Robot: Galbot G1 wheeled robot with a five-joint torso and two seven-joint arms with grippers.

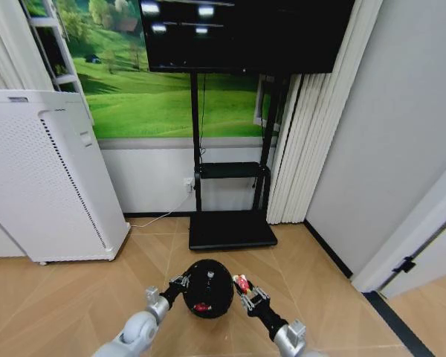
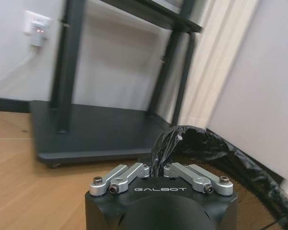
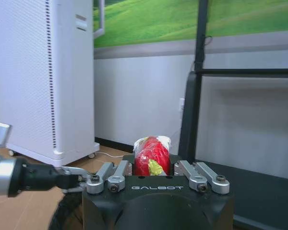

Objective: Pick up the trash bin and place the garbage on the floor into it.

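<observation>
head view, lower centre of the frame: the bin (image 1: 208,288) is held up by the left gripper (image 1: 180,282), which is pinched on the black liner at the bin's left rim. in the left wrist view the same gripper (image 2: 157,168) is seen pressed together on a tuft of liner (image 2: 165,143), with the bin (image 2: 240,163) at the lower right. one red item (image 1: 201,306) is already seen inside the bin. just beside the right rim, the right gripper (image 1: 244,288) is closed around a red-and-white scrap (image 1: 241,282); in the right wrist view the scrap (image 3: 151,155) is clamped between the fingers of that gripper (image 3: 152,168). the floor (image 1: 59,297) is visible around the bin. the step in hand is judged to be the drop: the scrap should be carried over the opening, well inside the rim, before release, and the bin should be kept level, since only thin liner is gripped.
</observation>
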